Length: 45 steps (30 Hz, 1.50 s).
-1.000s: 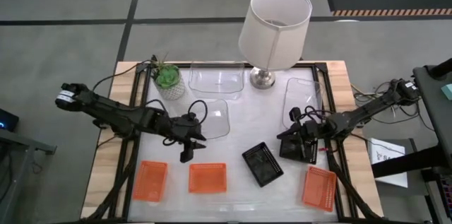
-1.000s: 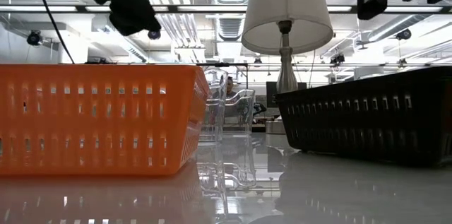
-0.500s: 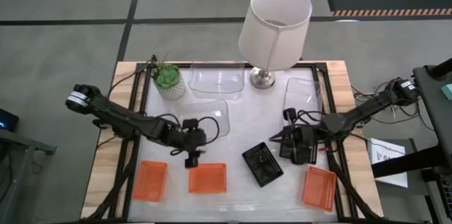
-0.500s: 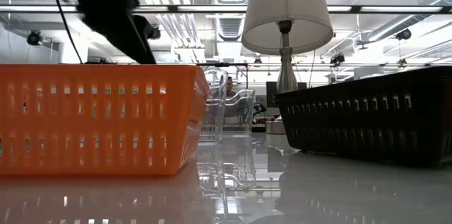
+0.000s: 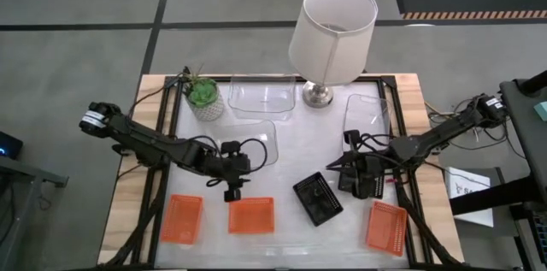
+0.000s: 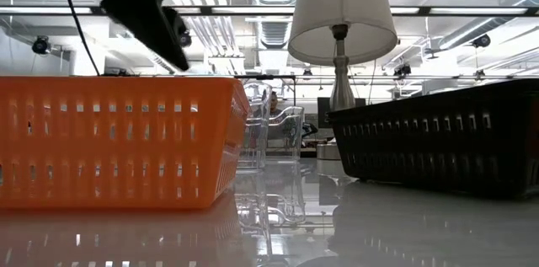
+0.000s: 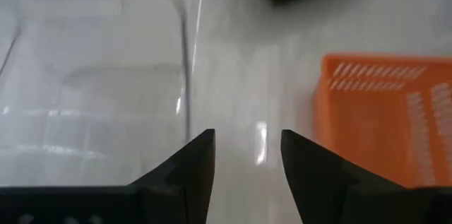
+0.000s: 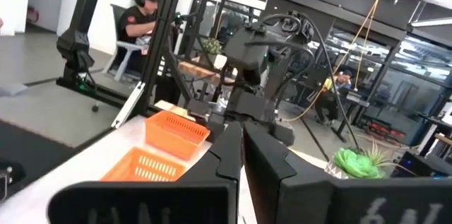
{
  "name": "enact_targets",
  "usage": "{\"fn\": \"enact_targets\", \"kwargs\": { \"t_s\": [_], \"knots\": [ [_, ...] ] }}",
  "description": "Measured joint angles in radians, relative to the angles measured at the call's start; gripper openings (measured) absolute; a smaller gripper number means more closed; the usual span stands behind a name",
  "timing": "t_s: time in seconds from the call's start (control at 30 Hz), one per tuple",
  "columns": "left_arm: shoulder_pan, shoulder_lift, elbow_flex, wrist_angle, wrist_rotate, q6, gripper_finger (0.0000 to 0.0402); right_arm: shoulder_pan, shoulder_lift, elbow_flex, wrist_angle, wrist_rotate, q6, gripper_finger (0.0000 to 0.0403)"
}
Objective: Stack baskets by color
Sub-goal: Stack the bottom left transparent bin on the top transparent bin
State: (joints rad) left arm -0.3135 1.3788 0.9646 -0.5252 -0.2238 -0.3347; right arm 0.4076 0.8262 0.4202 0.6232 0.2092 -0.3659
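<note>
Three orange baskets [image 5: 182,218] [image 5: 251,215] [image 5: 385,226] sit along the near edge. One black basket [image 5: 317,198] lies in the middle, and another [image 5: 367,182] lies under my right arm. Three clear baskets [image 5: 262,96] [image 5: 256,143] [image 5: 367,117] rest farther back. My left gripper [image 5: 232,191] [image 7: 247,146] hangs open, tipped down over bare table between a clear basket's corner [image 7: 185,75] and an orange basket [image 7: 381,118]. My right gripper [image 5: 332,167] [image 8: 242,128] is shut and empty, pointing toward the table's left above the black baskets.
A white lamp [image 5: 332,23] stands at the far middle and a potted plant [image 5: 203,96] at the far left. In the low view an orange basket [image 6: 118,141] and a black basket [image 6: 438,153] fill the foreground. People sit in the room beyond [image 8: 141,19].
My left gripper has come down, tipping further downward over the gap between the clear and orange baskets. My right gripper has risen, nearly leaving the top of the low view, and rolled. No basket has moved.
</note>
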Motion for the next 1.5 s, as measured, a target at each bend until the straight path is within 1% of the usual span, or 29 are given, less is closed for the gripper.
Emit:
{"fn": "enact_targets", "kwargs": {
  "t_s": [0.1,0.23,0.4,0.6,0.83,0.93,1.03,1.13,1.3,1.33,1.5],
  "knots": [
    [0.013,0.0,-0.008,-0.003,0.001,0.0,0.0155,0.0,-0.006,0.0,-0.021,0.0,-0.001,0.0009],
    [0.025,0.0,-0.021,-0.01,-0.002,0.001,0.018,0.0,-0.008,-0.001,-0.045,0.0,-0.001,0.0009],
    [0.029,0.016,-0.023,-0.008,-0.057,0.026,0.0205,0.0,-0.008,-0.001,-0.051,0.0,-0.001,0.0009],
    [0.032,0.072,-0.031,-0.006,-0.058,0.027,0.0207,0.0,-0.008,-0.001,-0.088,0.0,0.02,0.0009],
    [0.032,0.141,-0.032,0.002,-0.073,0.028,0.0205,0.0,-0.007,-0.001,-0.091,0.001,0.025,0.0009],
    [0.032,0.157,-0.032,0.009,-0.074,0.028,0.0188,0.0,-0.007,-0.001,-0.095,0.001,0.026,0.0009],
    [0.032,0.16,-0.032,0.01,-0.073,0.028,0.0154,0.0,-0.007,-0.001,-0.095,0.001,0.034,0.0009],
    [0.032,0.159,-0.032,0.01,-0.072,0.028,0.0107,0.0,-0.007,-0.001,-0.095,0.001,0.041,0.0009],
    [0.032,0.143,-0.032,0.009,-0.061,0.053,0.0016,0.0,-0.007,-0.001,-0.096,0.001,0.052,0.0009],
    [0.032,0.139,-0.029,0.008,-0.057,0.054,0.0009,0.0,-0.007,-0.001,-0.097,0.001,0.053,0.0009],
    [0.027,0.104,0.003,-0.015,-0.055,0.07,0.0001,0.0,-0.007,-0.001,-0.098,0.001,0.053,0.0009]
  ]
}}
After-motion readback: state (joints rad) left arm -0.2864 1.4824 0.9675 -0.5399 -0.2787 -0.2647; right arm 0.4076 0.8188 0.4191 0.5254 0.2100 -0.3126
